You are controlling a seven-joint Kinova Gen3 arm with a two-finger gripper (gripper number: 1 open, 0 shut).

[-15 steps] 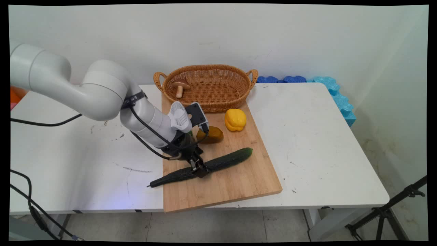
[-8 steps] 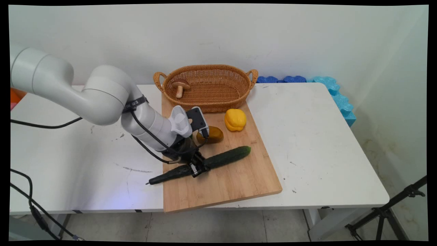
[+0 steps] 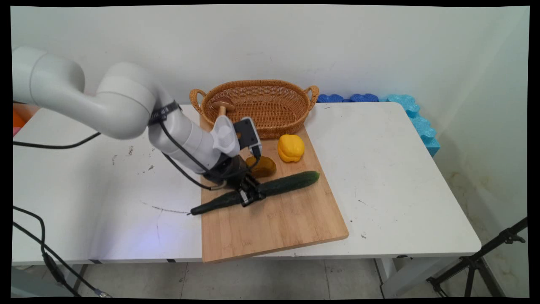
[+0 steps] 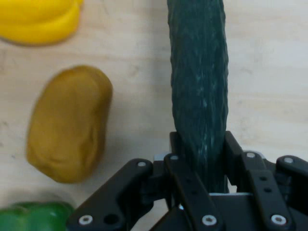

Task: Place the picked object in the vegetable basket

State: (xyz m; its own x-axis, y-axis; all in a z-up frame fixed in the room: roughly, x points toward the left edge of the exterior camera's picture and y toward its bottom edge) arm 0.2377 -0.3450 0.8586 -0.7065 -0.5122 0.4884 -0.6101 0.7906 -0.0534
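Clamped across a dark green cucumber [image 4: 198,96] near its middle, gripper [image 3: 249,195] with a finger pressed to either side, likely so neither end droops. Lifted clear of the wooden board [image 3: 287,219], by the look of it, thick end angled up and thin end trailing past the board's edge. Just left of the hand, a brown potato [image 4: 67,122]; beyond that, a yellow pepper [image 4: 41,19]. Farther off, a wicker basket [image 3: 270,122] with a mushroom [image 3: 222,104] inside.

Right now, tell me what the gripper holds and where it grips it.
The black two-finger gripper is shut on the long dark green cucumber, gripping it near mid-length, slightly toward the stem end.
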